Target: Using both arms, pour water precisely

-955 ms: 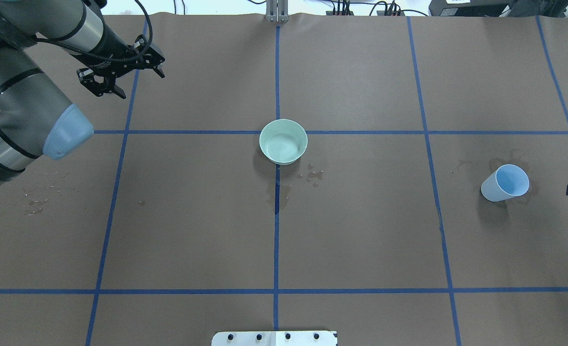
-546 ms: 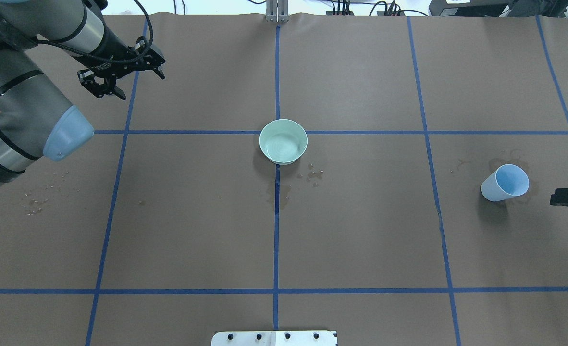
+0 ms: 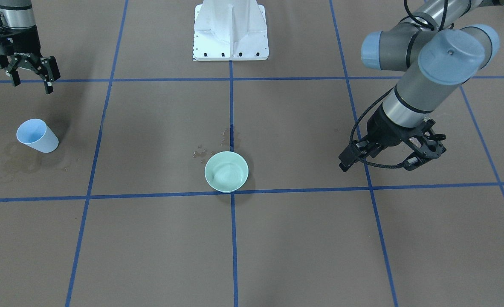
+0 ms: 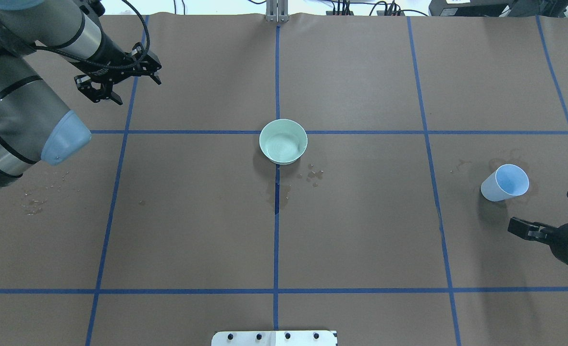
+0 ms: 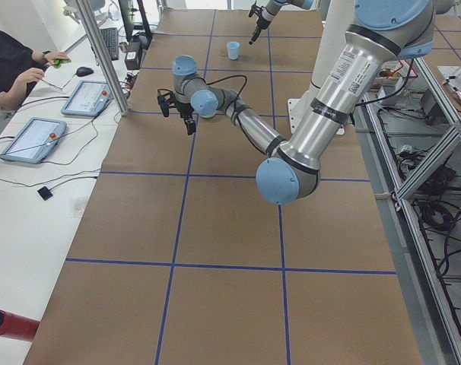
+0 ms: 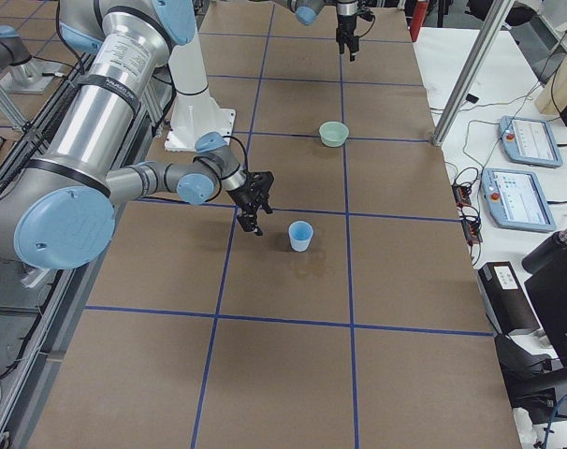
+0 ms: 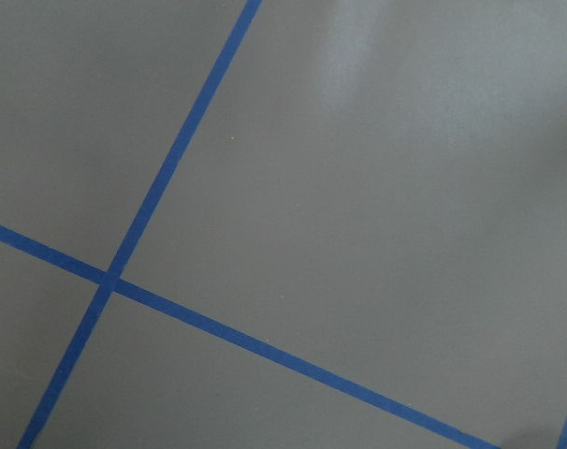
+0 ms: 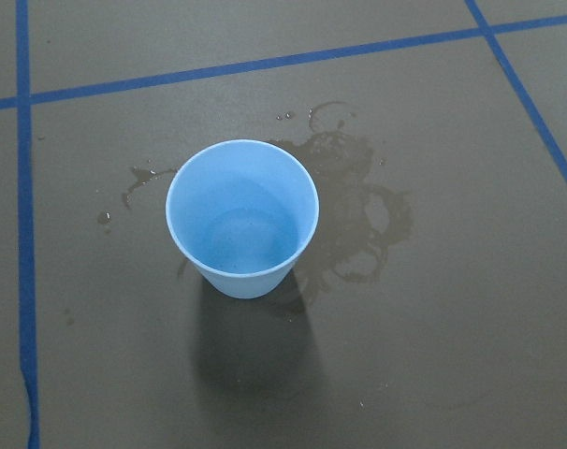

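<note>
Two hands, both empty. Right hand (image 3: 30, 84) hangs with its jaws spread wide, close by the blue cup (image 8: 241, 220) on its near right side, not touching it. Left hand (image 3: 378, 164) hovers over the far left of the surface (image 4: 361, 240), jaws likewise apart, nothing between them. Its wrist view shows only brown paper and blue tape lines (image 7: 171, 159).

Cup stands upright at the right end of the surface, well apart from the pale green bowl (image 4: 283, 142) at the centre crossing of the tape. Water (image 8: 249, 238): a shallow pool in the cup bottom, seen only as a faint sheen. Whether the bowl holds any, cannot tell. Dark wet rings (image 8: 358, 201) on the paper around the cup's foot; droplets (image 4: 314, 175) just on the near side of the bowl.

Handling, my reading:
- Cup looks thin-walled plastic, light, wider at the rim than at the base.
- With so little in it there is not much weight to steady it. A nudge could slide or tip it, more so on damp paper.
- Walls probably flex under a hard squeeze, and they are smooth, possibly wet, so may slip.
- Best hold seems across the mid-wall below the rim, jaws square on opposite sides, moderate pressure.
- Bowl looks rigid, glazed and heavier, likely steady enough as a target, though the left hand could brace its rim.
</note>
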`<state>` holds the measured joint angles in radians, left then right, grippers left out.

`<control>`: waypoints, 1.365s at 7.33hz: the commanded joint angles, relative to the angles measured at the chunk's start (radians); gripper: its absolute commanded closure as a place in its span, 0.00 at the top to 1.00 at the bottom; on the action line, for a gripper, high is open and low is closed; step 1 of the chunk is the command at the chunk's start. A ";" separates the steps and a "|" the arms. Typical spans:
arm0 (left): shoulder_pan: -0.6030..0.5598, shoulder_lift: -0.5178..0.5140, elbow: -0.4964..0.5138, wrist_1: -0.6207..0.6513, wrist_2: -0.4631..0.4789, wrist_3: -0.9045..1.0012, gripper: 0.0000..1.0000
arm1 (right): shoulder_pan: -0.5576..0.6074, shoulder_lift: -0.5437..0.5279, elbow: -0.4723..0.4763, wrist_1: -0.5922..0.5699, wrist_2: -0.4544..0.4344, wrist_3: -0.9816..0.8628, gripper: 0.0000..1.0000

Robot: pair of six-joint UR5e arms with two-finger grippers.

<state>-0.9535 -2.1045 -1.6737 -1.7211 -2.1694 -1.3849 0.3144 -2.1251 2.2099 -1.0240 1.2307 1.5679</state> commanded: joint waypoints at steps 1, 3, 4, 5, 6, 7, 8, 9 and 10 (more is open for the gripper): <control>0.005 0.005 0.002 0.000 0.000 0.000 1.00 | -0.044 0.025 -0.048 -0.001 -0.138 0.020 0.98; 0.010 0.008 0.002 0.000 0.000 0.000 1.00 | -0.078 0.075 -0.096 -0.001 -0.201 0.024 0.98; 0.010 0.008 0.002 -0.002 0.000 0.000 1.00 | -0.078 0.082 -0.116 -0.001 -0.230 0.024 0.98; 0.010 0.008 0.002 -0.002 0.000 0.000 1.00 | -0.081 0.086 -0.131 -0.001 -0.244 0.024 0.98; 0.010 0.008 0.002 -0.002 0.000 0.000 1.00 | -0.089 0.105 -0.147 -0.001 -0.260 0.024 0.98; 0.010 0.008 0.000 -0.002 0.000 0.003 1.00 | -0.092 0.106 -0.145 -0.001 -0.258 0.023 0.96; 0.012 0.008 0.000 -0.002 0.000 0.003 1.00 | -0.094 0.108 -0.145 0.001 -0.254 0.023 0.96; 0.012 0.008 0.000 -0.002 0.000 0.003 1.00 | -0.095 0.109 -0.145 0.002 -0.254 0.023 0.96; 0.012 0.011 0.002 -0.002 0.000 0.003 1.00 | -0.098 0.114 -0.145 0.002 -0.247 0.023 0.97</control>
<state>-0.9421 -2.0959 -1.6732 -1.7227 -2.1691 -1.3822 0.2195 -2.0156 2.0652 -1.0223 0.9782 1.5908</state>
